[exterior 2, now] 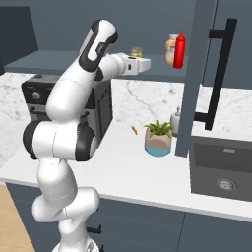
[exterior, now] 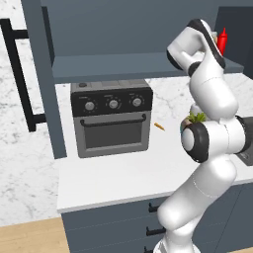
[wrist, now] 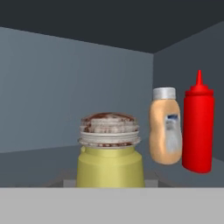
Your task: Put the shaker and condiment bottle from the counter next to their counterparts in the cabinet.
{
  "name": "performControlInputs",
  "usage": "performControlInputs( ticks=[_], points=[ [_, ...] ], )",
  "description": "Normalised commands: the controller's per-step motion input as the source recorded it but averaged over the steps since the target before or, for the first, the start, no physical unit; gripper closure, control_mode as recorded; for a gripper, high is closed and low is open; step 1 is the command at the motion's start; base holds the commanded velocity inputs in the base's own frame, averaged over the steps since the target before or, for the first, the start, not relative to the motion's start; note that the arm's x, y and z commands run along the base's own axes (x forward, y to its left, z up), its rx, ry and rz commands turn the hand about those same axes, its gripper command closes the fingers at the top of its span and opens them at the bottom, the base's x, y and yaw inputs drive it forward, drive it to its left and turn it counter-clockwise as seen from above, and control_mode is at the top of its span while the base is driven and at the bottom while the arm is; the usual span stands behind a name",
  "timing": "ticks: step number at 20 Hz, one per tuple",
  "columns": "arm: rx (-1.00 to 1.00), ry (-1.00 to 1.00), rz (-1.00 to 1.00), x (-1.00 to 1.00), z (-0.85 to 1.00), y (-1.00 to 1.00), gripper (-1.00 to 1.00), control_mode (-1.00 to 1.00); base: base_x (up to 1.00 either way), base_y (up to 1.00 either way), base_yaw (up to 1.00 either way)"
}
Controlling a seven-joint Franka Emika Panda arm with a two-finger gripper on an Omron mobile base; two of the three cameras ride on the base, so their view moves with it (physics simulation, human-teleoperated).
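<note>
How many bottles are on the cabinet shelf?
2: a red bottle and, touching or nearly touching it, a tan-orange bottle, both upright at the shelf's right end. The arm could hide others.

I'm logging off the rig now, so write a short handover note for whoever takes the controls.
Gripper: reached up to the cabinet shelf; jaws on either side of the olive-yellow shaker, but whether they are closed on it cannot be told.
Red condiment bottle: done, upright on the shelf beside the tan-orange bottle.
Olive-yellow shaker: between the jaws at the shelf; one shaker visible, so which of the pair is unclear.
Left: make sure both shakers stand together and the jaws have let go, doing whatever of that remains, then withdraw.
</note>
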Motion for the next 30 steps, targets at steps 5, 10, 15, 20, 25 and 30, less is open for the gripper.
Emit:
performControlInputs(
  ticks=[5,10,15,20,25,30],
  points=[
    [0.04,0.00,0.01,0.15,-0.04,0.00,1.00,-1.00,0.00,0.00,0.00],
    [0.02,0.00,0.01,0.14,-0.12,0.00,1.00,-1.00,0.00,0.00,0.00],
    [0.00,-0.01,0.00,0.14,-0.20,0.00,1.00,-1.00,0.00,0.00,0.00],
    [0.00,-0.02,0.00,0.07,-0.22,0.00,1.00,-1.00,0.00,0.00,0.00],
    [0.00,-0.01,0.00,0.00,-0.24,0.00,-1.00,-1.00,0.00,0.00,0.00],
    [0.01,-0.02,0.00,-0.02,-0.05,0.00,-1.00,-1.00,0.00,0.00,0.00]
  ],
)
